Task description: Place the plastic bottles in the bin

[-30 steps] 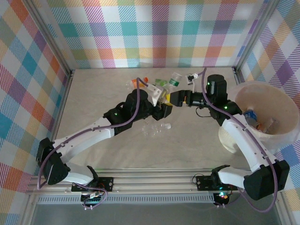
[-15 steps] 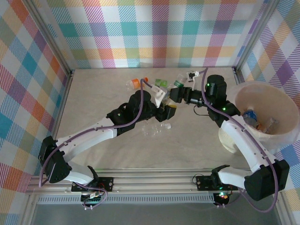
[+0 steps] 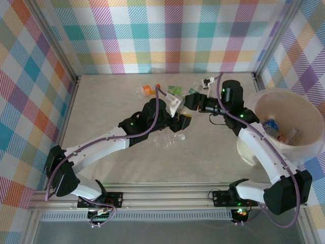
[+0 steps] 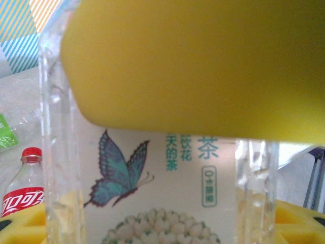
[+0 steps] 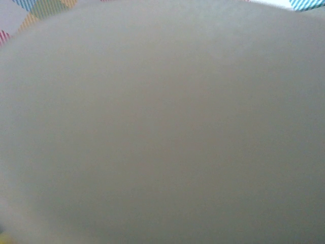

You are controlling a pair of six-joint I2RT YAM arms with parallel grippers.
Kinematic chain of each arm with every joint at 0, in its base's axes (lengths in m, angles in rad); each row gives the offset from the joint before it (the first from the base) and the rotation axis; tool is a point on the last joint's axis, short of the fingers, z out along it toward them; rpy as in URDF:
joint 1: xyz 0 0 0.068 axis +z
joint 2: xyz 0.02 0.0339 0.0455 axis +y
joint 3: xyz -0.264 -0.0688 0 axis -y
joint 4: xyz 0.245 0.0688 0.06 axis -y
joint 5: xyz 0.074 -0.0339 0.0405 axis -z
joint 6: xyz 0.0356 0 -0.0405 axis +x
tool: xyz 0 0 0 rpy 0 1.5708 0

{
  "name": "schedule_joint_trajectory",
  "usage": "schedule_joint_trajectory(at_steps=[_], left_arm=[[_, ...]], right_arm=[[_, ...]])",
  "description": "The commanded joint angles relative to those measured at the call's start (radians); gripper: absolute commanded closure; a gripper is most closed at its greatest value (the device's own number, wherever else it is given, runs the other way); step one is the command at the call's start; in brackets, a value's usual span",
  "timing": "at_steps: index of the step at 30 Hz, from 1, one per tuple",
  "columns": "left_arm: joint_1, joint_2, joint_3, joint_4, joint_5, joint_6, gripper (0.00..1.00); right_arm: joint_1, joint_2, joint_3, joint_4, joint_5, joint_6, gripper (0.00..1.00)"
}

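My left gripper [image 3: 181, 120] is shut on a clear plastic bottle [image 4: 157, 183] with a cream label showing a teal butterfly; in the top view this bottle [image 3: 173, 104] is held above the table's middle. My right gripper [image 3: 189, 100] reaches left to the same bottle, its jaws closed on it too. A grey blur covers the right wrist view, so its jaws are hidden. More bottles lie nearby: an orange-labelled one [image 3: 147, 90], a green one [image 3: 174, 89] and a clear one [image 3: 165, 141]. The cream-white bin [image 3: 261, 104] stands at the right with bottles [image 3: 272, 126] inside.
A red-capped cola bottle [image 4: 23, 195] lies left of the held bottle. A white cap [image 3: 181, 136] sits on the table under the left gripper. Checked walls close in the back and both sides. The two grippers are close together near the table's back middle.
The right gripper has barely moved, but its jaws have narrowed. The left arm has shifted slightly right, still holding its bottle.
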Motion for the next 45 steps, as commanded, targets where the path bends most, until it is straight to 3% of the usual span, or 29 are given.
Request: schedule_joint_trajectory(at_steps=[1,5,8,12,17,26,31,35,40,45], left_arm=[[-0.012,-0.001,0.047,0.026,-0.001,-0.01,0.48],[-0.011,-0.006,0.049,0.02,-0.016,-0.027,0.33],[-0.008,-0.017,0.044,0.015,0.017,-0.027,0.13],[-0.006,-0.043,0.031,0.018,0.104,-0.02,0.0],[-0.002,-0.07,0.0,0.036,0.109,-0.032,0.0],[0.0,-0.088,-0.042,0.076,-0.096,-0.126,0.0],[0.018,-0.069,-0.072,0.188,0.034,-0.278,0.0],[0.018,-0.055,-0.077,0.185,0.003,-0.343,0.0],[0.018,-0.035,-0.111,0.222,-0.035,-0.42,0.0],[0.018,-0.001,-0.079,0.177,-0.005,-0.433,0.0]], right_arm=[[0.001,-0.003,0.026,-0.008,0.015,-0.009,0.54],[0.001,-0.013,0.025,-0.007,0.05,-0.01,0.57],[0.0,-0.029,0.029,-0.034,0.103,-0.045,0.58],[0.0,-0.054,0.102,-0.202,0.245,-0.181,0.59],[0.0,-0.114,0.162,-0.325,0.455,-0.332,0.57],[0.0,-0.232,0.187,-0.291,0.847,-0.549,0.56],[-0.008,-0.281,0.149,-0.171,1.033,-0.706,0.56],[-0.11,-0.288,0.183,-0.222,1.046,-0.724,0.56],[-0.339,-0.262,0.255,-0.389,1.007,-0.681,0.58],[-0.474,-0.215,0.317,-0.547,1.011,-0.676,0.59]])
